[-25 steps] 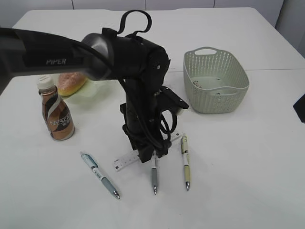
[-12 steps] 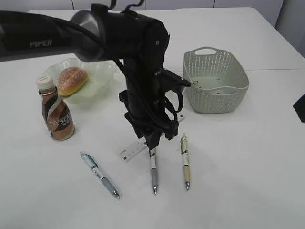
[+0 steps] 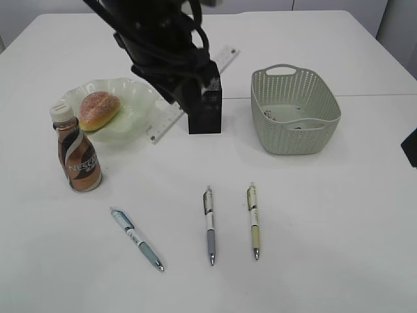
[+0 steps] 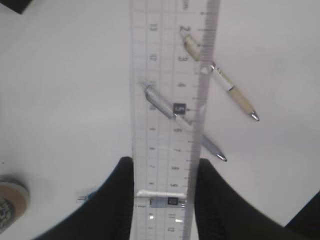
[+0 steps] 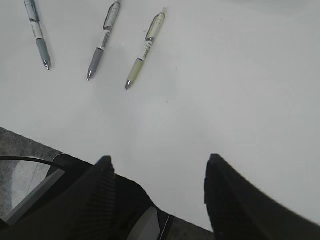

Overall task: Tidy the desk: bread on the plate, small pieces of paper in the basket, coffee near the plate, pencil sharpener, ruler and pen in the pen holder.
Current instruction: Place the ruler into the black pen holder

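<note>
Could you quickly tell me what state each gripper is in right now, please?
Left gripper: closed on the clear ruler, lifted off the table.
Right gripper: open, holding nothing, above bare table.

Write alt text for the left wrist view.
The left gripper holds a clear plastic ruler that runs up the middle of the frame, high above a white table. Through and beside it, a grey pen and a cream pen lie on the table; a bottle cap shows at lower left.
</note>
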`<state>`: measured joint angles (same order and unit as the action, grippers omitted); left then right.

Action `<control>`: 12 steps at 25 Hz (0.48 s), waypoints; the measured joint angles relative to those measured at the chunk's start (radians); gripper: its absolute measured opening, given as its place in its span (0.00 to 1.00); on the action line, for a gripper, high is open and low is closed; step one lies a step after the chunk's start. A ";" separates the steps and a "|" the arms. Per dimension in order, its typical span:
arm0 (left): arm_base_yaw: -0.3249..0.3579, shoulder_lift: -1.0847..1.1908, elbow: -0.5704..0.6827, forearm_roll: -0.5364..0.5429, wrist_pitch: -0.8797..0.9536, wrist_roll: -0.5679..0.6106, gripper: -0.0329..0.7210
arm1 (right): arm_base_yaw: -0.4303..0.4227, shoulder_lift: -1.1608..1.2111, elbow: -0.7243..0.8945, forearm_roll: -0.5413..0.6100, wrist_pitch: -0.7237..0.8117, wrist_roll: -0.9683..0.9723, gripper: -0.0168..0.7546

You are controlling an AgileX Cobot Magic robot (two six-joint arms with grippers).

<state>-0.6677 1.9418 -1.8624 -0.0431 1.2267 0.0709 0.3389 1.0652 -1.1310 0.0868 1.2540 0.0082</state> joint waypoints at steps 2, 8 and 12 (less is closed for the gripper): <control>0.006 -0.058 0.000 -0.004 0.004 0.000 0.35 | 0.000 0.000 0.000 0.000 0.000 0.000 0.60; 0.034 -0.241 0.041 0.007 -0.111 0.000 0.35 | 0.000 0.000 0.000 0.000 0.000 0.000 0.60; 0.064 -0.360 0.180 0.034 -0.309 0.000 0.35 | 0.000 0.000 0.000 0.000 0.000 0.000 0.60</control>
<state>-0.6038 1.5814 -1.6829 -0.0093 0.9177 0.0709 0.3389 1.0652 -1.1310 0.0868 1.2540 0.0082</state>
